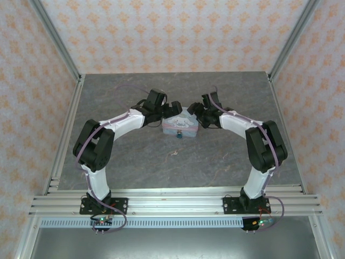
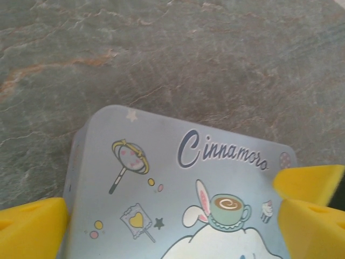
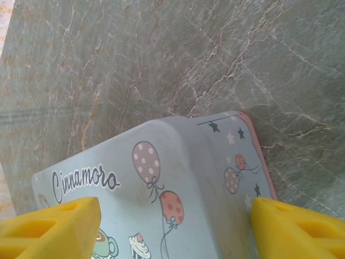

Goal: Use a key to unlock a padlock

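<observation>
A pale-blue cartoon-printed tin [image 1: 180,125] lies in the middle of the table. The padlock [image 1: 177,135], tiny and dark with a blue part, sits at the tin's near edge. A small pale looped piece [image 1: 173,154], which looks like the key, lies on the table just nearer. My left gripper [image 1: 171,109] is at the tin's far left corner. It is open, and its yellow fingers [image 2: 32,229] straddle the tin [image 2: 178,199]. My right gripper [image 1: 200,114] is at the far right corner, open. Its yellow fingers [image 3: 51,229] stand over the tin [image 3: 178,178].
The grey stone-patterned tabletop [image 1: 135,162] is bounded by aluminium posts [image 1: 54,38] and patterned walls. A metal rail [image 1: 172,202] with both arm bases runs along the near edge.
</observation>
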You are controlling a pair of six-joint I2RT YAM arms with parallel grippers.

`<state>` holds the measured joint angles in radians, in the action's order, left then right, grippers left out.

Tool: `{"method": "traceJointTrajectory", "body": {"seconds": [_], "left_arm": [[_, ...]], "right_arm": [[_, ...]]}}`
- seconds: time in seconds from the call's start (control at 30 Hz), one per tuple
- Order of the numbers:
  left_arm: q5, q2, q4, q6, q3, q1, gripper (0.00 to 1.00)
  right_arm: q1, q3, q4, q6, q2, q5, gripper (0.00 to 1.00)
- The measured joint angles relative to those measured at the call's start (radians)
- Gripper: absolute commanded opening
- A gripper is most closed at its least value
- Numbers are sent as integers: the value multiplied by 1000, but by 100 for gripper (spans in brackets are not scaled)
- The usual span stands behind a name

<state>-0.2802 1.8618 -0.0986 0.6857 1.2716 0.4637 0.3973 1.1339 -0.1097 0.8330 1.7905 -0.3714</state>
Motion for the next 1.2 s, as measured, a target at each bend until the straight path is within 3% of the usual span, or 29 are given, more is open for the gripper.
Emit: {"method": "traceJointTrajectory", "body": {"seconds": [0.77,1.2], "left_arm": [[23,-143,91,81,-225,-13,100],[32,-200,138,110,-311,34,100]], "right_arm": [[52,26,6,19,21,-14,76],[52,-2,9,19,20,5,81]]}}
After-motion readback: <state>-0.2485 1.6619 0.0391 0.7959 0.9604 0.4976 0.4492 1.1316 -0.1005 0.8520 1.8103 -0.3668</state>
